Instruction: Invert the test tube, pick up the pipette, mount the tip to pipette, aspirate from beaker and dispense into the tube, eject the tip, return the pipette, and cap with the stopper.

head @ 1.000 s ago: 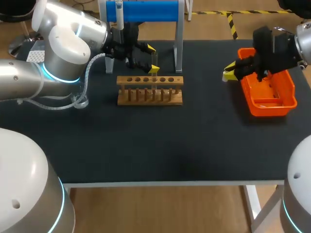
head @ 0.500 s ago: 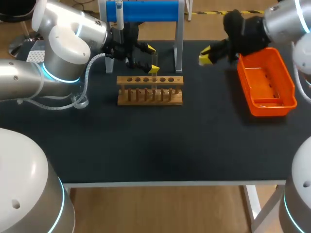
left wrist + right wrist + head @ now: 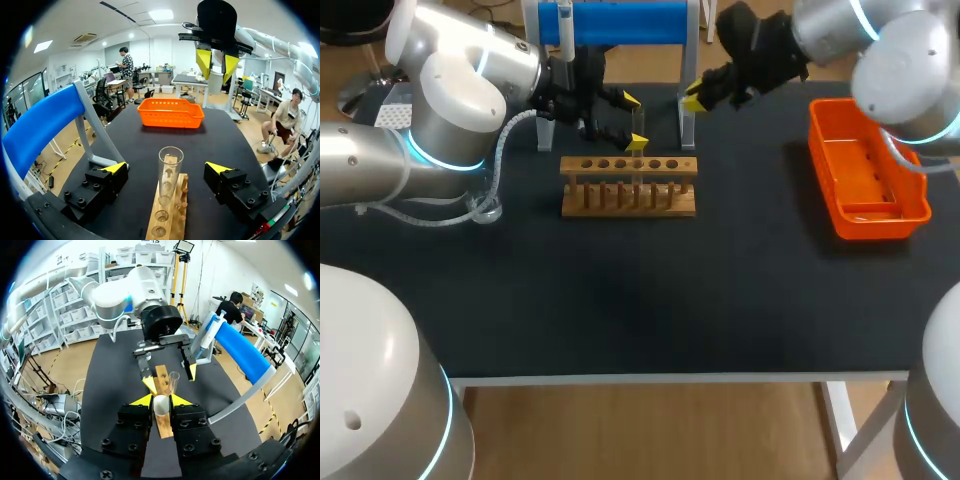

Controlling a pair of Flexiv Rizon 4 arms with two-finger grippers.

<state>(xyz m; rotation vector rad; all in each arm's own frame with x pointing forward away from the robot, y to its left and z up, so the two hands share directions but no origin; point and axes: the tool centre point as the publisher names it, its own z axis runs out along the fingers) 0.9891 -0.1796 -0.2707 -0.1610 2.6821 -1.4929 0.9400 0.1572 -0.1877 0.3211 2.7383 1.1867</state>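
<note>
The left end effector, upper centre-left of the head frame, stands wide open on either side of the upright test tube in the wooden rack. The right end effector, upper centre, pinches the white stopper.

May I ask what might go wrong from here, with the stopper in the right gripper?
The right gripper pinches the white stopper only by its tips, so it could slip or tilt. The left gripper stands open around the test tube in the wooden rack, not holding it, so pressing could tip the tube, and the two grippers might collide there.
</note>
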